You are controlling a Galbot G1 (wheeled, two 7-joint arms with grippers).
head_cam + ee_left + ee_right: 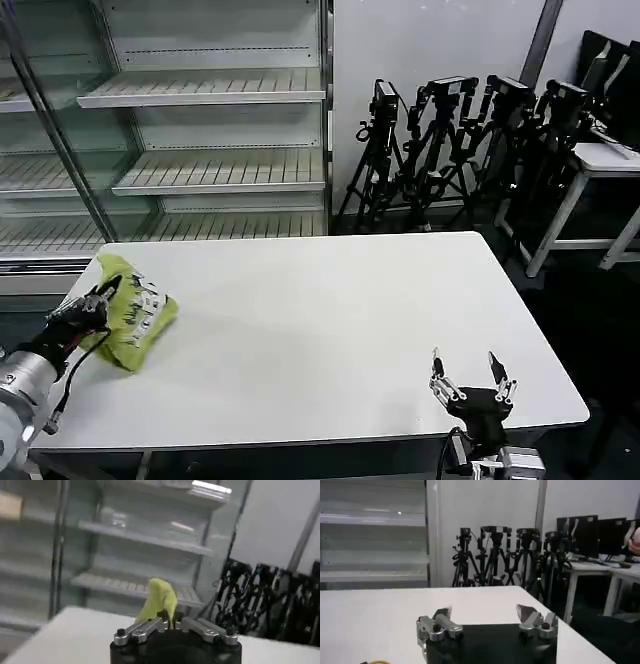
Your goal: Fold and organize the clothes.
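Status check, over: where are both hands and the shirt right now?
Left hand shut on the lime T-shirt, bunched at the table's left edge. Right hand open, idle at the near right edge. Nothing in the way.

A black left tool [100, 297] was carried on a silver wrist cuff; silver screw-studded fingers [436, 625] were fitted to the black right tool [470, 385].

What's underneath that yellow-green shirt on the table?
The bunched shirt lies on the white table, pinched by the left gripper. Whatever is beneath the fabric is covered. The right gripper waits open at the near edge.
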